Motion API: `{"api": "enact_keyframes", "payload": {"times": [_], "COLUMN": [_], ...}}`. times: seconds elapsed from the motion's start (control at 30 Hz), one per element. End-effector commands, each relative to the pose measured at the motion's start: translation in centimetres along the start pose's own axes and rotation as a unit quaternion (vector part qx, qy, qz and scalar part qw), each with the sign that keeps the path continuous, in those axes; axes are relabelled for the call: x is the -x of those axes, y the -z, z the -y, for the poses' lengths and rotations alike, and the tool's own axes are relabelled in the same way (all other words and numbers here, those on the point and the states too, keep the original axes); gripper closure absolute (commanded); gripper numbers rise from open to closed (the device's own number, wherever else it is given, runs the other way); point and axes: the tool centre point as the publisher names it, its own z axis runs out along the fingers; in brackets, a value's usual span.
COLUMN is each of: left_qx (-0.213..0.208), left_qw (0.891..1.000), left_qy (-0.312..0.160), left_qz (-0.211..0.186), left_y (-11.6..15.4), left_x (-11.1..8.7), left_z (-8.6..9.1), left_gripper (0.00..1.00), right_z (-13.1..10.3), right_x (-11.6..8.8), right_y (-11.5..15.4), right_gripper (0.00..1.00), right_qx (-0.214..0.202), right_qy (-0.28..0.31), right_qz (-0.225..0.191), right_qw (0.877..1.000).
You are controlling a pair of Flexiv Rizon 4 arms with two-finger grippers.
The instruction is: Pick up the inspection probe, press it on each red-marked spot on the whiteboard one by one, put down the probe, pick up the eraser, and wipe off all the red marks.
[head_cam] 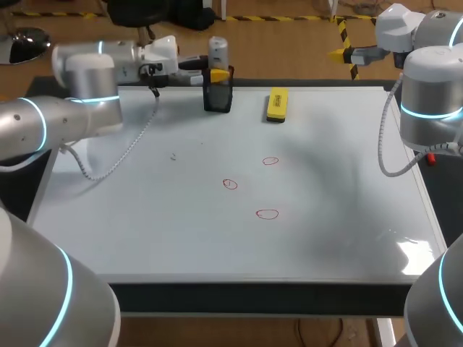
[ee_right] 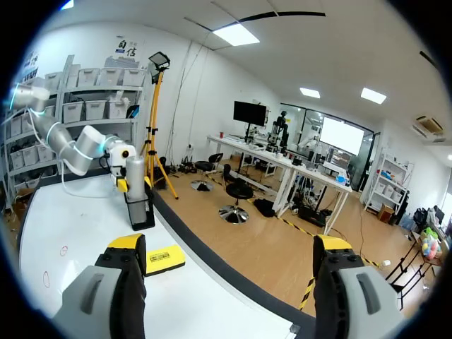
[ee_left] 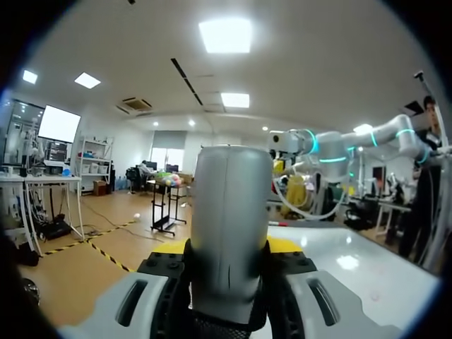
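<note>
The grey inspection probe [head_cam: 218, 52] stands upright in a black holder [head_cam: 218, 97] at the whiteboard's [head_cam: 145, 231] far edge. My left gripper [head_cam: 217, 74] comes in level from the left and is shut on the probe [ee_left: 229, 226], whose body fills the gap between its fingers. A yellow eraser [head_cam: 277, 104] lies to the right of the holder. Three red circles [head_cam: 270, 161] [head_cam: 230, 183] [head_cam: 267, 213] are drawn mid-board. My right gripper [ee_right: 229, 247] is open and empty, held off the board's far right corner; from there the probe [ee_right: 134, 169] and the eraser [ee_right: 164, 260] show.
A pale coiled cable [head_cam: 123, 155] hangs from my left arm and trails over the board's left part. My right arm [head_cam: 430, 101] stands upright beside the board's right edge.
</note>
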Motion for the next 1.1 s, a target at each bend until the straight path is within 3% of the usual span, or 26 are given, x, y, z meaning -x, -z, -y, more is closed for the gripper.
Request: {"api": "enact_keyframes", "payload": {"times": [0.03, 0.63, 1.1], "left_qx": [-0.005, -0.033, -0.036], "left_qw": [1.0, 0.998, 0.997], "left_qy": [-0.005, -0.034, -0.058], "left_qz": [0.009, 0.029, 0.042], "left_y": [0.0, 0.5, 0.8], "left_x": [-0.3, 0.2, 0.6], "left_z": [0.4, 4.1, 9.3], "left_gripper": [1.0, 1.0, 1.0], "right_z": [0.0, 0.0, 0.0], "right_x": [0.0, 0.0, 0.0], "right_y": [0.0, 0.0, 0.0], "right_gripper": [0.0, 0.0, 0.0], "right_qx": [-0.001, -0.001, -0.001], "right_qy": [0.0, 0.0, 0.0], "right_qz": [-0.001, -0.001, -0.001], "right_qw": [1.0, 1.0, 1.0]}}
